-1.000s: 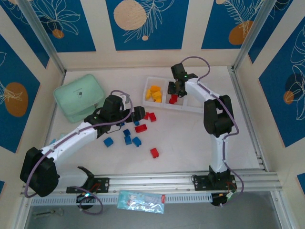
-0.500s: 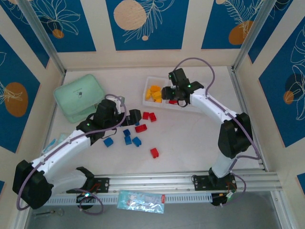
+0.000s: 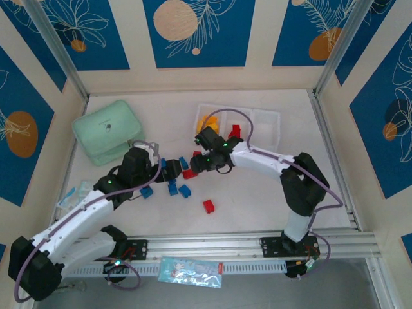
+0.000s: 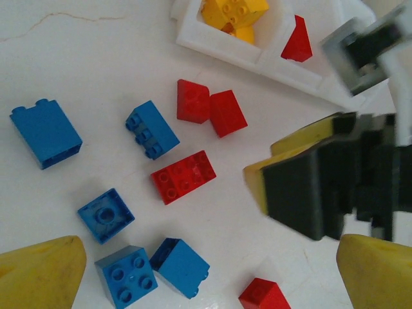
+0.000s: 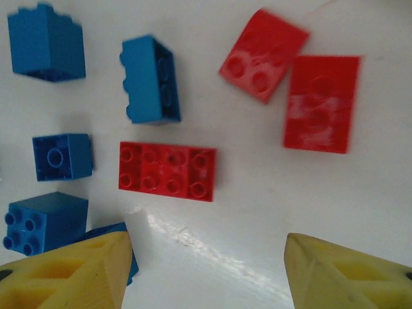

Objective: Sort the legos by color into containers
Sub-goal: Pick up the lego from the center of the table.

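Loose legos lie on the white table: a long red brick, three small red ones and several blue ones. My right gripper hovers open just above the long red brick, with nothing between its fingers. My left gripper is open too, over the blue bricks, and holds nothing. The white tray holds yellow bricks in its left compartment and red ones in the middle. In the top view my right gripper and my left gripper are close together.
A mint-green lidded box stands at the back left. A single red brick lies apart toward the near edge. The right gripper's black body crowds the right side of the left wrist view. A metal rail runs along the near edge.
My right arm has swung from the tray's middle compartment down and left to the loose bricks. My left arm has drawn back a little toward the left and the near edge.
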Controlling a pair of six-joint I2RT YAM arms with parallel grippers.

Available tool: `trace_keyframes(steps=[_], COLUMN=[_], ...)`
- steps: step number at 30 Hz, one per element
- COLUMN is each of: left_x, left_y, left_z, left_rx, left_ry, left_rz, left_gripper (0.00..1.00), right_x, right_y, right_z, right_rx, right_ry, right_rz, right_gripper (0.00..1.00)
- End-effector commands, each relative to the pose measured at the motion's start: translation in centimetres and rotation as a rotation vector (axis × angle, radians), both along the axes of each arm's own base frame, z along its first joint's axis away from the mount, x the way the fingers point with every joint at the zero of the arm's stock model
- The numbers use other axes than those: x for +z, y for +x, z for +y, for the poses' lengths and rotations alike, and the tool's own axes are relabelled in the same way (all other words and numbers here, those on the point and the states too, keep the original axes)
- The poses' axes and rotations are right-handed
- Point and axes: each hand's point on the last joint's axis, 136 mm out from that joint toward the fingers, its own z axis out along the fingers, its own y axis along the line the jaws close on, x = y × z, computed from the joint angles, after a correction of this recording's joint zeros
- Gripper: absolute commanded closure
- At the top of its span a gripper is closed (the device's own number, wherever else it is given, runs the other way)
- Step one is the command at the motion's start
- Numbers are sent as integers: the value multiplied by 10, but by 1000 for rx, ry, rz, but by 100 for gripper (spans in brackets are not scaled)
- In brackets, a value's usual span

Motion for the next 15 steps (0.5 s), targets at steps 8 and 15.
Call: trace_keyframes(steps=[8, 15], left_x=[-6, -5], left_y=[-7, -9], left_z=[25, 33], left_rx=[87, 111], left_ry=[37, 48], left_rz=[0, -11], left_gripper=[1, 1], right_x=[-33, -47], right_y=[-2, 3], right_z=[28, 41], right_rx=[24, 8], right_ry=[-58, -91], right_rz=[27, 25], right_gripper=[25, 18])
